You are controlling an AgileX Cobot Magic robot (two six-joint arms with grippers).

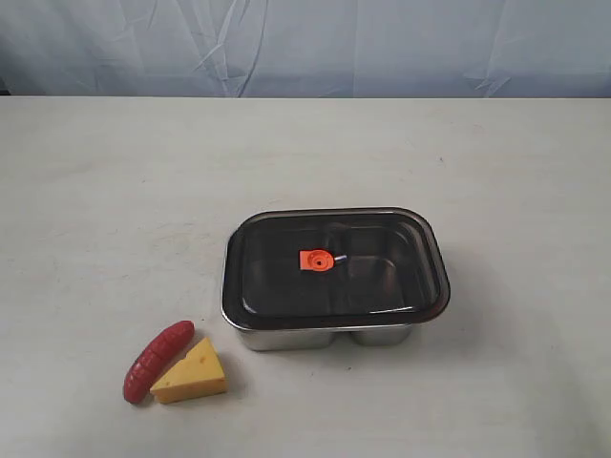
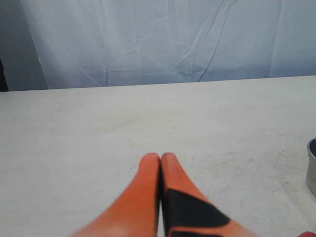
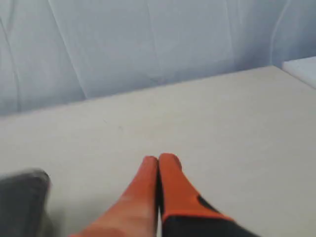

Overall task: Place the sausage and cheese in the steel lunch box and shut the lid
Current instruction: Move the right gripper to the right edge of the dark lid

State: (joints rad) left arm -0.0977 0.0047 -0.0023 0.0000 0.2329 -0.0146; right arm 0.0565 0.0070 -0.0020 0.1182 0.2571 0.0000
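Observation:
The steel lunch box point(image 1: 329, 336) stands near the table's middle with the dark lid point(image 1: 277, 267) resting on it, orange valve point(image 1: 316, 260) at its centre. At the front left the red sausage point(image 1: 157, 360) lies touching the yellow cheese point(image 1: 192, 373). Neither arm shows in the exterior view. My left gripper point(image 2: 160, 157) is shut with nothing in it; the box's steel edge point(image 2: 311, 168) and a bit of red, probably the sausage point(image 2: 307, 234), show at that frame's border. My right gripper point(image 3: 159, 159) is shut and empty, with a blurred dark lid corner point(image 3: 22, 195) off to one side.
The pale table point(image 1: 115, 210) stretches wide around the box. A wrinkled light-blue cloth backdrop point(image 1: 305, 43) hangs behind the far edge.

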